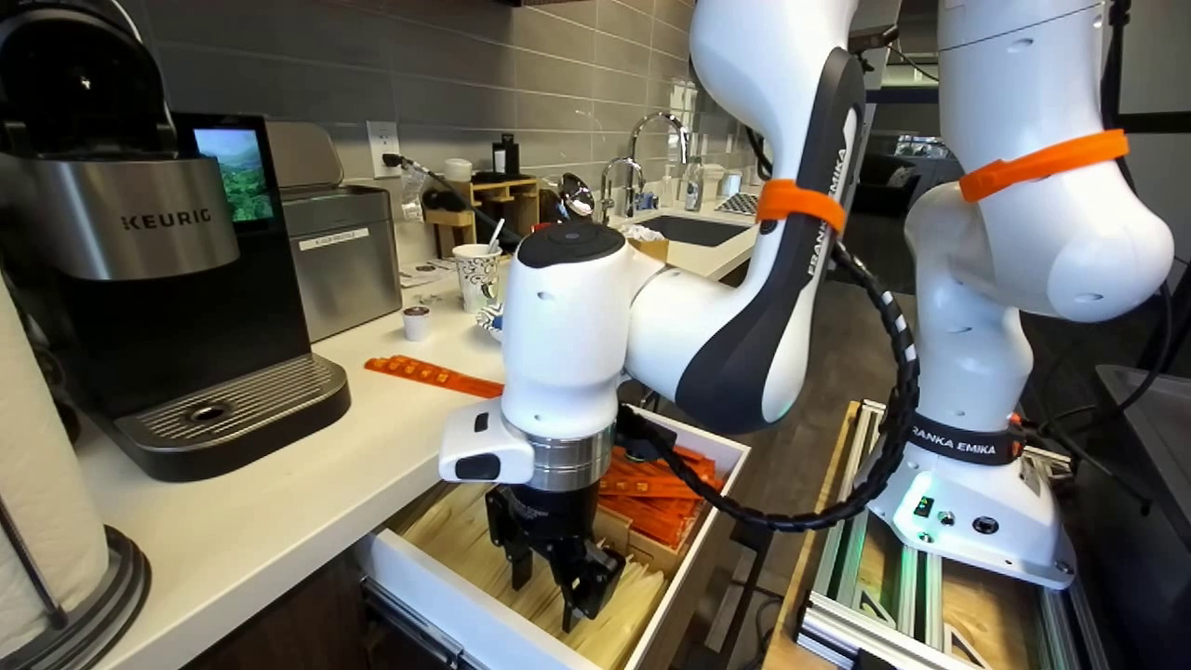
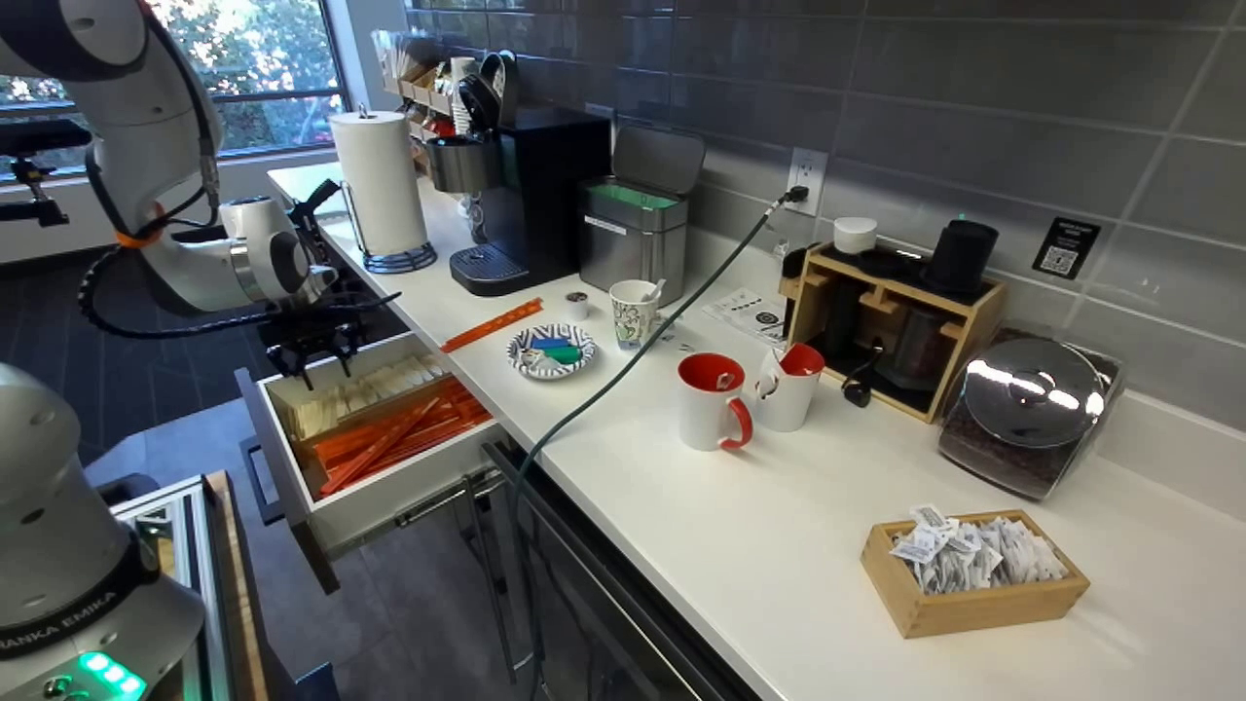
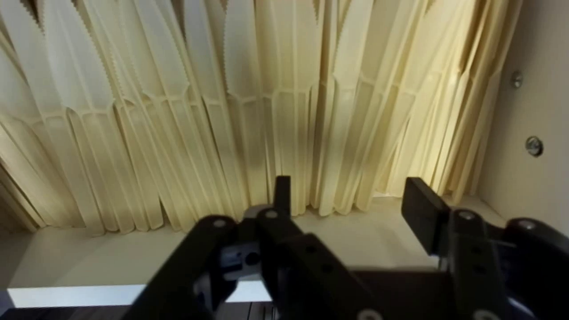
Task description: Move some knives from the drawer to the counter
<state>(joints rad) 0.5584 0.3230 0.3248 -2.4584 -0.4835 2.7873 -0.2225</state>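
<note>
The drawer (image 1: 465, 596) is pulled out below the counter (image 1: 381, 433); both also show in an exterior view, the drawer (image 2: 404, 492) and the counter (image 2: 633, 516). Orange-red pieces (image 1: 656, 489) lie piled in a compartment, seen in an exterior view (image 2: 389, 440). Cream knives with serrated blades (image 3: 249, 89) lie side by side in another compartment. One orange-red piece lies on the counter (image 2: 492, 324). My gripper (image 1: 546, 600) points down over the cream compartment, also in an exterior view (image 2: 328, 378). In the wrist view its fingers (image 3: 346, 195) are apart with nothing between them, near the handle ends.
A coffee machine (image 1: 177, 233), a paper towel roll (image 2: 380, 185), a steel bin (image 1: 344, 251), a paper cup (image 1: 477, 277) and a patterned plate (image 2: 552, 373) stand on the counter. Mugs (image 2: 708, 428) and a power cord (image 2: 642, 350) are farther along. A cardboard divider (image 1: 651, 551) splits the drawer.
</note>
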